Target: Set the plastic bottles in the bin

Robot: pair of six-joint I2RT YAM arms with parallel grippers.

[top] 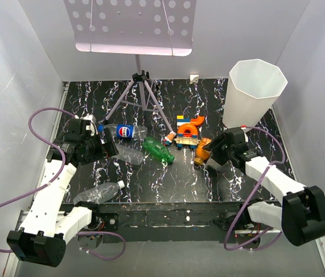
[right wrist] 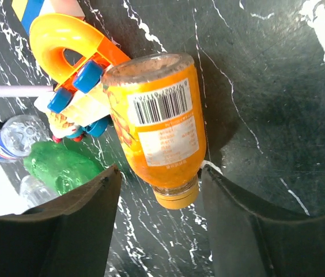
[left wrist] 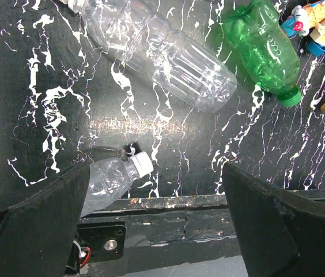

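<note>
orange bottle (right wrist: pixel 157 115): lying flat mid-right, barcode label up, orange cap toward claw, touching blocks (right wrist: pixel 70 63)
right claw (right wrist: pixel 159 173): wide, fingers either side of cap end, not gripping
left claw (left wrist: pixel 157 173): wide, above clear bottle (left wrist: pixel 113 179) at near left
green bottle (left wrist: pixel 266 46): lying centre, crumpled
bin (top: pixel 249 107): upright, far right, white translucent

I note the bin (top: pixel 256 92) far right on the table (top: pixel 180 182), toy blocks (top: pixel 186 131) at centre, one bottle (top: pixel 201 151) just right of them, three bottles (top: pixel 158 151) left, a fifth bottle (top: pixel 99 193) by the near-left edge
</note>
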